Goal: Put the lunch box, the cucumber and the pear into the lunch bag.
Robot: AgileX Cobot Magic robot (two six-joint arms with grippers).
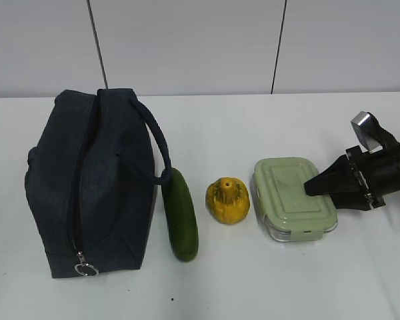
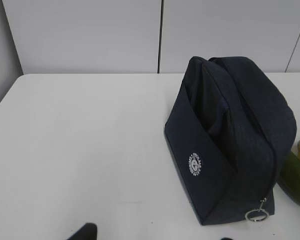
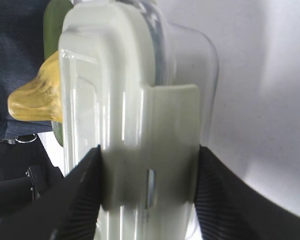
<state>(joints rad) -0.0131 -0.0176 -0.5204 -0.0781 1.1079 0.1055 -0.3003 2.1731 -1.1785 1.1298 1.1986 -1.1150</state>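
The lunch box (image 1: 290, 197), clear glass with a pale green lid, lies flat on the table at the right. My right gripper (image 1: 320, 193) comes in from the right and is shut on its right side. In the right wrist view both fingers press the lid clip of the lunch box (image 3: 120, 100) inside the right gripper (image 3: 149, 155). Left of the box sits the yellow pear (image 1: 227, 200), then the dark green cucumber (image 1: 181, 213), which lies against the navy lunch bag (image 1: 87, 187). My left gripper (image 2: 155, 236) is open over bare table, left of the lunch bag (image 2: 230, 140).
The bag's silver zipper ring (image 1: 87, 269) hangs at its near end, and its loop handle (image 1: 157, 143) arches toward the cucumber. A white wall stands behind the white table (image 1: 267, 287).
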